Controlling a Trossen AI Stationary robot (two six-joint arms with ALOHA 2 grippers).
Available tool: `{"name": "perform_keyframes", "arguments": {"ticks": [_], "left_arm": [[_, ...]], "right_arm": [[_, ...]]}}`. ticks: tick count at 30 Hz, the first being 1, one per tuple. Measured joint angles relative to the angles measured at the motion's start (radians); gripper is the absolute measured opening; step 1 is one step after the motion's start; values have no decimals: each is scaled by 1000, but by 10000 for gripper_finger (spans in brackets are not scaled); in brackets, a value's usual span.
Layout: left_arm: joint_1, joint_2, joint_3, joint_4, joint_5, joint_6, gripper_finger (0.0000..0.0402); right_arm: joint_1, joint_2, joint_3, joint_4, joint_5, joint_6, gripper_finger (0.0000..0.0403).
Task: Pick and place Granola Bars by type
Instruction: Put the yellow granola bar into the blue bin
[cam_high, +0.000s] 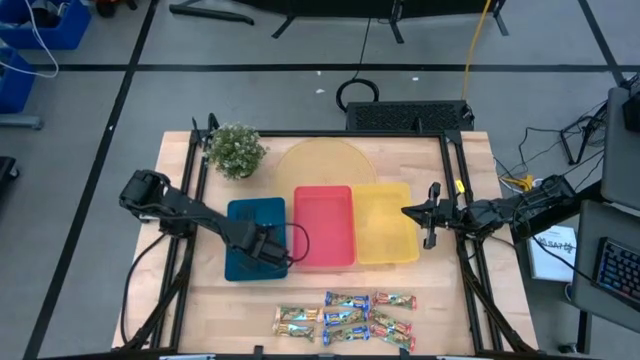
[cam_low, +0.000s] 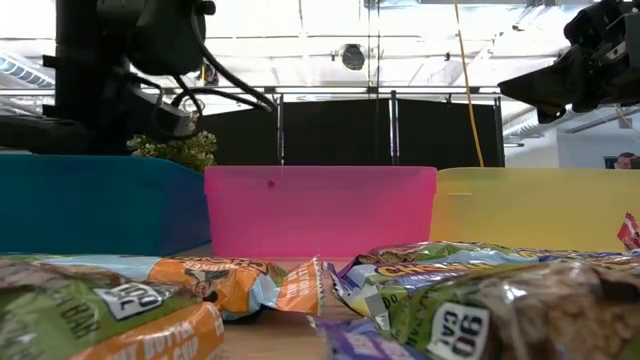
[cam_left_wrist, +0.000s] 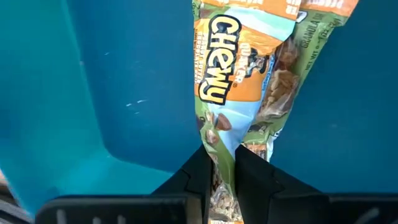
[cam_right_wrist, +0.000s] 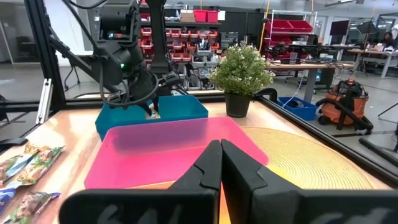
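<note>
A tan-and-green bar (cam_left_wrist: 239, 81) is pinched by its end in the left claw (cam_left_wrist: 225, 177), its long axis roughly level, low over the blue tray (cam_high: 245, 215) at centre-left. The right claw (cam_high: 432, 215), fingers together, is parked over the yellow tray (cam_high: 385, 250).

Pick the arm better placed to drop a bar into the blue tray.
Left. The left gripper already holds a tan-and-green bar over the blue tray; the right gripper waits shut beside the yellow tray.

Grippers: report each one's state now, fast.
Left gripper: shut on a tan-and-green granola bar, over the blue tray.
Right gripper: shut, empty, at the yellow tray's right edge.
</note>
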Motion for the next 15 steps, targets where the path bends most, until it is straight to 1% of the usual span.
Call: {"name": "perform_keyframes", "arguments": {"ticks": [6,12,15], "left_arm": [[-14,0,21,6,17,-63,63],[-14,0,31,5,48,-49,64],[-14,0,31,5,54,-41,83]], "right_arm": [[0,0,0,-1,0,12,0],[0,0,0,-1,0,19,0],[0,0,0,-1,0,19,0]]}}
